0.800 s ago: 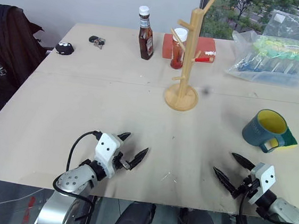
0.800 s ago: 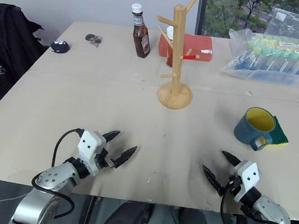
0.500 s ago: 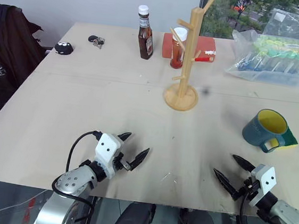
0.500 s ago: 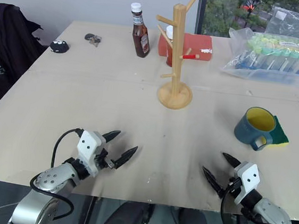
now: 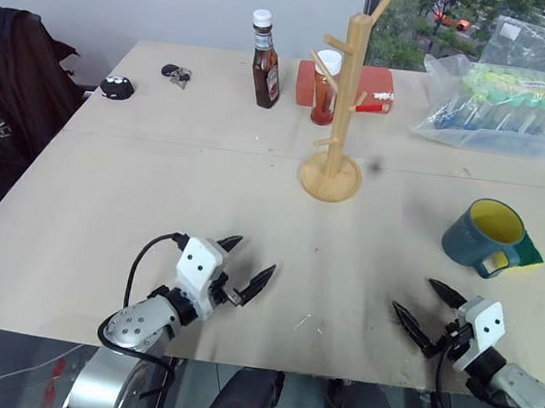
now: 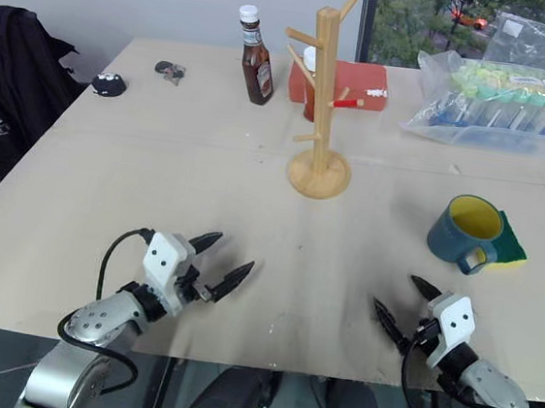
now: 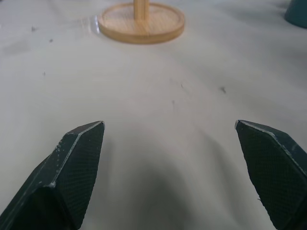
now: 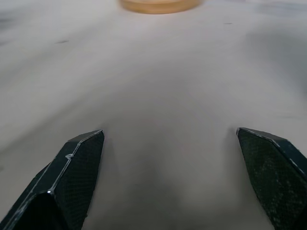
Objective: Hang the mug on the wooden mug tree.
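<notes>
Teal mug sits upright, well apart from the upright wooden mug tree.

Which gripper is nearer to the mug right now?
Right. The right gripper sits at the table's near edge, just short of the mug on the same side. The left gripper is well across the table from it, jaws open.

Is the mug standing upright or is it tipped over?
Upright: the mug stands on the table, its yellow inside facing up.
</notes>
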